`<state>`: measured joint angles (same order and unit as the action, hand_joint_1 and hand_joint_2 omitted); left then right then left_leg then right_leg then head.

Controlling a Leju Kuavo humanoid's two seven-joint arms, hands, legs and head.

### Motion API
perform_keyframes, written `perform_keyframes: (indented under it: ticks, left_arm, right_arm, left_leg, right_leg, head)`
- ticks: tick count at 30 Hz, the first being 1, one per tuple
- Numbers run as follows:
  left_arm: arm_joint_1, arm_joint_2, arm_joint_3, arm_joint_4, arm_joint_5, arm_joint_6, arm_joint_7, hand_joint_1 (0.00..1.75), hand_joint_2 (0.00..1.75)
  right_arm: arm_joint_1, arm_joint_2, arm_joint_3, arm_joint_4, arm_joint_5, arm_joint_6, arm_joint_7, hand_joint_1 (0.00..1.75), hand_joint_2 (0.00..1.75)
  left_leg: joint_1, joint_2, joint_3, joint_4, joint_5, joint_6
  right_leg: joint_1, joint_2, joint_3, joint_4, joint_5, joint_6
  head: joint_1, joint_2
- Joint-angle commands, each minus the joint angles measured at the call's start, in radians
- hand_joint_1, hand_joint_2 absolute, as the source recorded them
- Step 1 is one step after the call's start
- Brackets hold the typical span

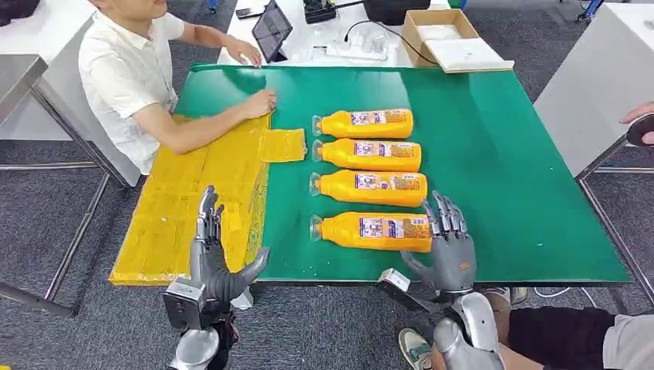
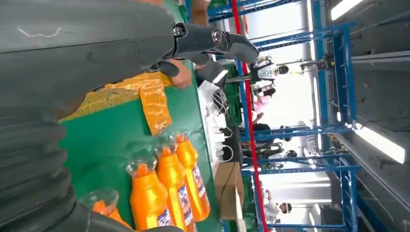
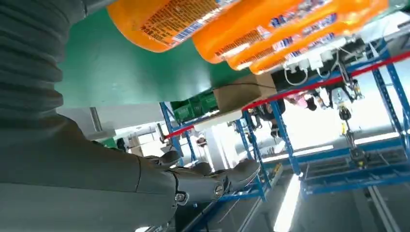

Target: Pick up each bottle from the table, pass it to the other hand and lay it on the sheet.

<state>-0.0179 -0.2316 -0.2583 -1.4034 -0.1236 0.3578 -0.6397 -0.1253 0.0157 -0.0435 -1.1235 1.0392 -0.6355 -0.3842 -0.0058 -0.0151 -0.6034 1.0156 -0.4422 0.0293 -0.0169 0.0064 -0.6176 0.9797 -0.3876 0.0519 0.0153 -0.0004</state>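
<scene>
— How do our hands stand?

— Our left hand [image 1: 214, 258] is raised at the end of our silver left arm [image 1: 194, 347], fingers straight and pointing away from us, thumb [image 1: 254, 264] spread out to the side. It holds nothing.

— And the other?

— Our right hand [image 1: 449, 247] is upright too, fingers apart, thumb out toward the left hand, palm empty. Our right arm [image 1: 463, 339] comes up from below.
</scene>
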Motion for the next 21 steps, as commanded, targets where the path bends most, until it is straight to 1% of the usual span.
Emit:
perform_keyframes:
  ticks: [1, 3, 5, 6, 8, 9, 14, 15, 16, 17, 18, 20, 21]
  left_arm:
    - [-0.026, 0.009, -0.007, 0.059, 0.010, -0.002, -0.007, 0.00, 1.75]
    - [-0.027, 0.008, -0.007, 0.058, 0.011, -0.001, -0.007, 0.00, 1.75]
    - [-0.030, 0.007, -0.010, 0.062, 0.017, -0.006, -0.009, 0.00, 1.75]
    - [-0.034, 0.006, -0.012, 0.068, 0.019, -0.008, -0.009, 0.00, 1.75]
    - [-0.044, 0.004, -0.022, 0.083, 0.024, -0.014, -0.012, 0.00, 1.75]
    - [-0.045, 0.004, -0.024, 0.084, 0.024, -0.015, -0.014, 0.00, 1.75]
    - [-0.052, 0.005, -0.034, 0.090, 0.024, -0.018, -0.014, 0.00, 1.75]
    - [-0.051, 0.007, -0.039, 0.088, 0.024, -0.020, -0.014, 0.00, 1.75]
    - [-0.050, 0.007, -0.039, 0.088, 0.024, -0.020, -0.015, 0.00, 1.75]
    - [-0.045, 0.008, -0.044, 0.081, 0.022, -0.020, -0.016, 0.00, 1.75]
    - [-0.043, 0.008, -0.046, 0.079, 0.022, -0.020, -0.016, 0.00, 1.75]
    - [-0.042, 0.009, -0.050, 0.073, 0.021, -0.022, -0.016, 0.00, 1.75]
    - [-0.042, 0.009, -0.051, 0.072, 0.021, -0.022, -0.016, 0.00, 1.75]
  right_arm:
    - [-0.102, -0.049, 0.097, 0.185, -0.031, -0.046, 0.030, 0.00, 1.75]
    - [-0.104, -0.051, 0.100, 0.186, -0.031, -0.045, 0.030, 0.00, 1.75]
    - [-0.140, -0.061, 0.120, 0.230, -0.037, -0.008, 0.057, 0.00, 1.75]
    - [-0.158, -0.064, 0.127, 0.252, -0.050, 0.008, 0.060, 0.00, 1.75]
    - [-0.205, -0.069, 0.135, 0.329, -0.083, 0.021, 0.052, 0.00, 1.75]
    - [-0.213, -0.071, 0.141, 0.346, -0.082, 0.029, 0.051, 0.00, 1.75]
    - [-0.234, -0.061, 0.162, 0.404, -0.085, 0.039, 0.043, 0.00, 1.75]
    - [-0.234, -0.050, 0.159, 0.414, -0.126, 0.070, 0.022, 0.00, 1.75]
    - [-0.232, -0.046, 0.161, 0.413, -0.127, 0.068, 0.021, 0.00, 1.75]
    - [-0.231, -0.036, 0.159, 0.426, -0.167, 0.113, 0.019, 0.00, 1.75]
    - [-0.232, -0.040, 0.170, 0.434, -0.152, 0.097, 0.037, 0.00, 1.75]
    - [-0.249, -0.050, 0.194, 0.468, -0.110, 0.070, 0.087, 0.00, 1.75]
    - [-0.251, -0.052, 0.194, 0.470, -0.110, 0.071, 0.087, 0.00, 1.75]
  left_leg:
    - [0.001, 0.003, 0.005, -0.001, -0.002, -0.002]
    - [0.001, 0.002, 0.006, -0.001, -0.002, -0.002]
    - [0.000, 0.001, 0.002, -0.001, -0.001, -0.001]
    - [0.001, 0.003, 0.005, -0.001, -0.002, -0.002]
    - [0.000, 0.003, 0.003, -0.001, -0.001, -0.001]
    - [0.001, 0.005, 0.005, -0.001, -0.001, -0.002]
    - [0.000, 0.001, 0.003, -0.001, -0.001, -0.001]
    - [0.001, 0.002, 0.006, -0.001, -0.001, -0.002]
    - [0.001, 0.003, 0.005, -0.001, -0.001, -0.002]
    - [0.001, 0.002, 0.004, -0.001, -0.001, -0.001]
    - [0.001, 0.003, 0.006, -0.001, -0.002, -0.002]
    - [0.001, 0.001, 0.004, -0.001, -0.001, -0.001]
    - [0.000, 0.001, 0.002, -0.001, 0.000, -0.001]
  right_leg:
    - [0.001, 0.002, 0.004, -0.001, -0.001, -0.002]
    - [0.002, 0.001, 0.005, -0.001, -0.001, -0.002]
    - [0.000, 0.001, 0.002, -0.001, 0.000, -0.001]
    - [0.001, 0.002, 0.005, -0.002, -0.001, -0.002]
    - [0.001, 0.002, 0.002, -0.001, 0.000, -0.002]
    - [0.001, 0.003, 0.004, -0.001, 0.000, -0.002]
    - [0.001, 0.000, 0.003, -0.001, 0.000, -0.002]
    - [0.001, 0.001, 0.005, -0.002, -0.001, -0.003]
    - [0.001, 0.001, 0.005, -0.002, -0.001, -0.002]
    - [0.001, 0.001, 0.004, -0.001, -0.001, -0.002]
    - [0.002, 0.001, 0.006, -0.002, -0.002, -0.003]
    - [0.001, 0.000, 0.004, -0.002, -0.001, -0.002]
    - [0.001, 0.001, 0.002, -0.001, 0.000, -0.001]
  head:
    - [0.000, 0.000]
    - [0.000, 0.000]
    - [0.000, 0.000]
    - [0.000, 0.000]
    - [0.000, 0.000]
    - [0.000, 0.000]
    - [0.000, 0.000]
    - [0.000, 0.000]
    - [0.000, 0.000]
    - [0.000, 0.000]
    - [0.000, 0.000]
    - [0.000, 0.000]
    - [0.000, 0.000]
